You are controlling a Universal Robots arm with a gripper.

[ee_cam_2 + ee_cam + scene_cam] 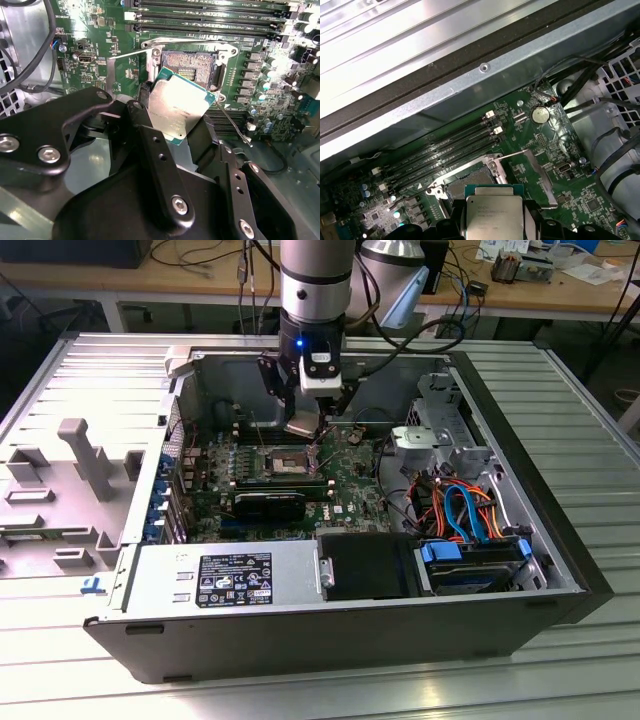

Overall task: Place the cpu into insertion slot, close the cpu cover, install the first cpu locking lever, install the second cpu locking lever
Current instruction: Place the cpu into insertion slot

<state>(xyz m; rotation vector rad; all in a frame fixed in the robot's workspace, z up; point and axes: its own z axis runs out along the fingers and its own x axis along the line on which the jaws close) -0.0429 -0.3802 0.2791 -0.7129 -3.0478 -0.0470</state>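
Observation:
My gripper (303, 420) hangs inside the open computer case, just above the green board. It is shut on the cpu (181, 107), a flat square chip with a silver-grey top, which its black fingers (150, 145) grip by two opposite edges. The cpu (493, 217) is tilted and hovers beside and above the insertion slot (190, 65), not touching it. The slot (470, 177) lies bare, its dark tan-tinged centre showing. The cpu cover (543, 179), a thin silver frame plate, stands swung open next to the slot. A thin wire locking lever (234, 125) sticks up beside the socket.
Long black memory slots (210, 15) run close to the socket. The case wall (470, 85) rises behind the board. A power supply (225, 580) and a drive bay with blue and orange cables (460, 510) fill the front. A grey plastic shroud (70, 480) lies at the exterior view's left.

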